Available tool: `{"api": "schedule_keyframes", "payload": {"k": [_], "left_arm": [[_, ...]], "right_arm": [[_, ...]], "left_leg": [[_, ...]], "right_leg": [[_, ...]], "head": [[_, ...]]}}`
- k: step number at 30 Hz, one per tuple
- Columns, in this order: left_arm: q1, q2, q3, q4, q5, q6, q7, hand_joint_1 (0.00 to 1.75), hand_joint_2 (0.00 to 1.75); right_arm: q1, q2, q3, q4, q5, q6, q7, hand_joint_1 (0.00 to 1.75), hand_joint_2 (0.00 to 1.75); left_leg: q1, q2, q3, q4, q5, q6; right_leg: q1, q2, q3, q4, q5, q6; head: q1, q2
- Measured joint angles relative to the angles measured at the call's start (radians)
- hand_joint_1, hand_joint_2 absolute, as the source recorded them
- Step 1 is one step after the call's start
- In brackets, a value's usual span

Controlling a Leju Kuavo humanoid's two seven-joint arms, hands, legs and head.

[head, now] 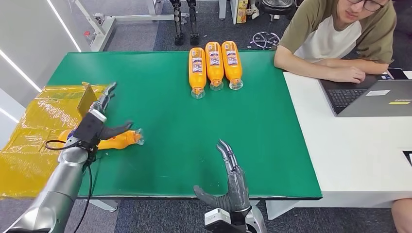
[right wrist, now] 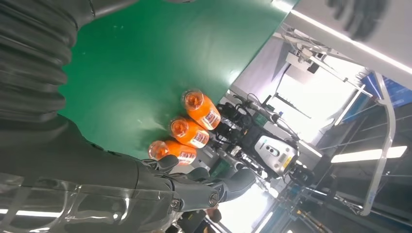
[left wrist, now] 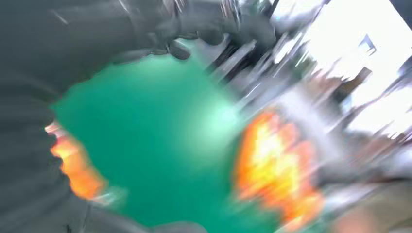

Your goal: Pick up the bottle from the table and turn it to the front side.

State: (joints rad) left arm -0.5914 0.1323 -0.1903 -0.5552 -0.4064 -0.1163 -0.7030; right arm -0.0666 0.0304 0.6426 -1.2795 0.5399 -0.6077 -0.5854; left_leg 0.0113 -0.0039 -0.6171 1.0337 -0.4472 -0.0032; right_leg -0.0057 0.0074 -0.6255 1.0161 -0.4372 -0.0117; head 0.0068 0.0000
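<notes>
Labels with orange and purple print face up on three orange bottles (head: 214, 65) lying side by side at the far edge of the green bench (head: 184, 160); their writing is too small to read. A fourth bottle (head: 121, 141) lies near the bench's left edge, partly hidden under the left robot hand (head: 99, 127), whose grasp cannot be told. Blur smears the left wrist view. The right robot hand (head: 232, 182) hovers open, fingers apart.
</notes>
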Motion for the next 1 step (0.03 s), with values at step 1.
{"api": "schedule_keyframes", "payload": {"k": [1], "left_arm": [[0.003, 0.002, -0.021, -0.026, 0.045, 0.019, 0.000, 0.00, 1.75]], "right_arm": [[0.000, 0.001, -0.001, 0.000, -0.001, 0.001, -0.001, 0.00, 1.75]], "left_leg": [[0.000, 0.000, 0.000, 0.000, 0.000, 0.000]], "right_leg": [[0.000, 0.000, 0.000, 0.000, 0.000, 0.000]], "head": [[0.000, 0.000]]}}
